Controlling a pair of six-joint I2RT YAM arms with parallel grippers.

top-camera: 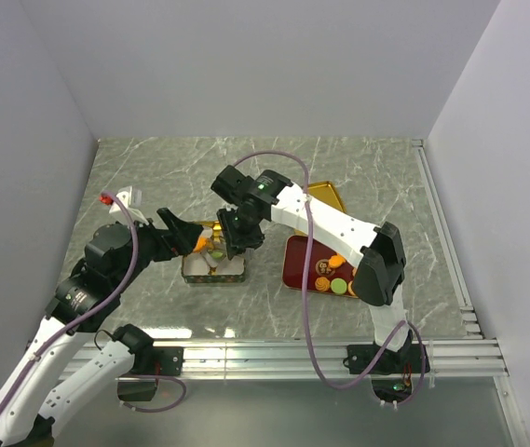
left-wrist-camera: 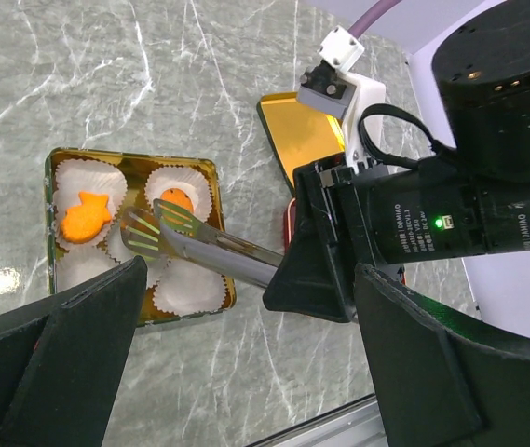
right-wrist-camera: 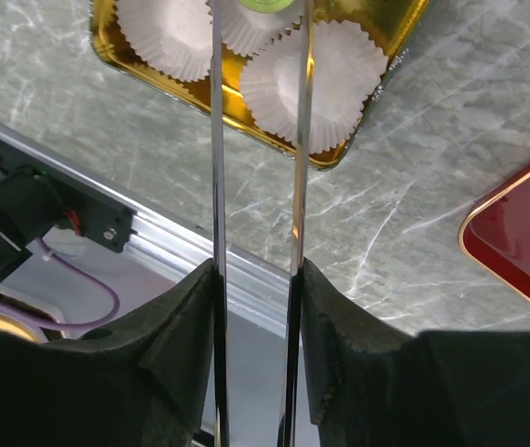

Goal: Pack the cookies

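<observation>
Right gripper (right-wrist-camera: 255, 279): clamping steel tongs (right-wrist-camera: 299, 168)
Green round cookie (right-wrist-camera: 266, 4): between the tips, top centre, above gold tin (right-wrist-camera: 395, 23)
Left gripper (left-wrist-camera: 246, 363): agape, empty

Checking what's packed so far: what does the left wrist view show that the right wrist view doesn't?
Only left wrist: an orange fish-shaped cookie in a paper cup, and the gold lid. Only right wrist: a green cookie sliver at the top edge, between the tongs. Both: the gold tin, paper cups and tongs.
</observation>
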